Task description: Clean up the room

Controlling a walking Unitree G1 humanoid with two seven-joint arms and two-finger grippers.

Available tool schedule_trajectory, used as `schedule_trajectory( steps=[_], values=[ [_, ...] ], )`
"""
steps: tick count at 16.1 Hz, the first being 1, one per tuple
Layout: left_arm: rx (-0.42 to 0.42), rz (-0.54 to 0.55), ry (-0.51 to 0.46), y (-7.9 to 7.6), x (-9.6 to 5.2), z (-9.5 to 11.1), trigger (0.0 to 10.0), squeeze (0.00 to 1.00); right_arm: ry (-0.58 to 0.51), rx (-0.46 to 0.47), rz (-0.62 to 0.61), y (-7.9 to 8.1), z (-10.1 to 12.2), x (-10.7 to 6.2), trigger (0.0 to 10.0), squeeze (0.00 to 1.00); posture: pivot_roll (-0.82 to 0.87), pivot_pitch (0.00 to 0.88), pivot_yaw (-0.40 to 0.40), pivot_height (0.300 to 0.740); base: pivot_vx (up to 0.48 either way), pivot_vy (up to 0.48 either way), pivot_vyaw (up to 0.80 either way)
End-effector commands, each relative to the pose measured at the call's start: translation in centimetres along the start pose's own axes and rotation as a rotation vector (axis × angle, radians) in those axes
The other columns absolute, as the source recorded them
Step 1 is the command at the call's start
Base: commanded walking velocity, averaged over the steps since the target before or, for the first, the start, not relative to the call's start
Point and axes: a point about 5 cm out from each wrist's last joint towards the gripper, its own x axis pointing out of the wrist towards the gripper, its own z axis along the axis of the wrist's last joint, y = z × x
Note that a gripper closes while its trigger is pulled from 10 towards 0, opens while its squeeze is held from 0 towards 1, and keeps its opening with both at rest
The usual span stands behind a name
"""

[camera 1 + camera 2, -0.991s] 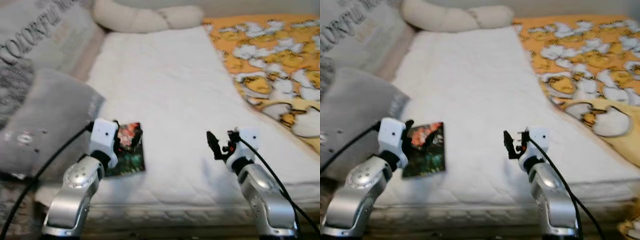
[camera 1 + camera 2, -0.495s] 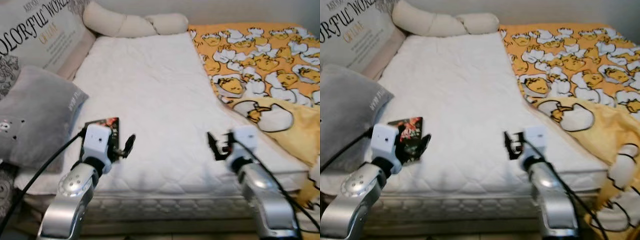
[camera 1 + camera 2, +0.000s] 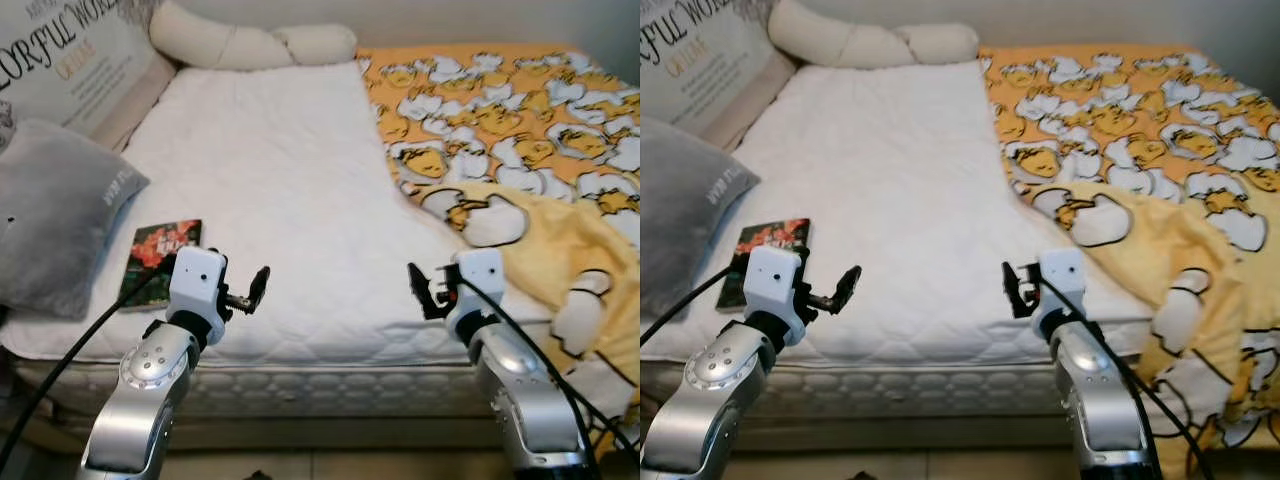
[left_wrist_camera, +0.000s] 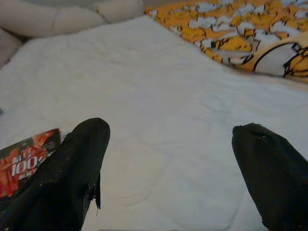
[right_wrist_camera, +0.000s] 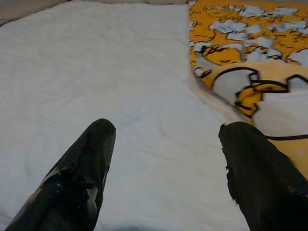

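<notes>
Left eye view | we see the book (image 3: 158,259) flat on the white mattress (image 3: 290,190), beside the grey pillow (image 3: 55,225) | left gripper (image 3: 250,290) spread, empty, just right of book | right gripper (image 3: 420,290) spread, empty, well apart

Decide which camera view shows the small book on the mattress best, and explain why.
The left eye view: the book lies mostly in view beside the grey pillow. The right eye view hides its lower part behind the left arm; the left wrist view catches one corner behind a finger.
</notes>
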Motion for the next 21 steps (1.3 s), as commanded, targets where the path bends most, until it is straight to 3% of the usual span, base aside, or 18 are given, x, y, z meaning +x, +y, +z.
schedule_trajectory(
  steps=[1,5,9,13,19,20,21],
  values=[
    [0.002,0.015,0.004,0.02,0.13,-0.09,10.0,0.00,-0.009,0.002,-0.037,-0.81,0.20,0.05,10.0,0.00,0.02,0.000,0.043,0.740,0.000,-0.304,0.00],
    [-0.009,0.036,0.012,0.14,0.10,-0.52,10.0,0.00,-0.010,-0.034,-0.028,-0.99,0.31,0.04,10.0,0.00,0.01,0.000,0.028,0.740,0.000,-0.306,0.00],
    [-0.012,0.042,0.010,0.12,0.18,-0.54,10.0,0.00,-0.004,-0.031,-0.044,-1.22,0.28,0.06,10.0,0.00,0.01,0.000,0.025,0.740,0.000,-0.305,0.68],
    [-0.012,0.041,0.005,0.04,0.48,-0.58,10.0,0.00,0.002,-0.014,-0.061,-1.52,0.29,0.08,10.0,0.00,-0.01,0.000,0.022,0.740,0.000,-0.307,0.00],
    [-0.072,0.078,-0.019,0.48,0.63,-0.35,10.0,0.00,0.006,-0.015,-0.033,-0.86,0.40,0.37,10.0,0.00,0.00,0.000,0.012,0.740,0.000,0.000,0.00],
    [-0.123,0.080,-0.021,0.57,0.60,-0.37,10.0,0.24,0.005,-0.017,-0.024,-0.67,0.43,0.38,10.0,0.00,0.00,0.000,0.011,0.740,0.000,0.000,0.00],
    [-0.129,0.079,-0.021,0.58,0.61,-0.37,10.0,1.00,0.007,-0.003,-0.029,-0.66,0.41,0.37,10.0,0.00,0.00,0.000,0.010,0.740,0.000,0.000,0.00]
  ],
)
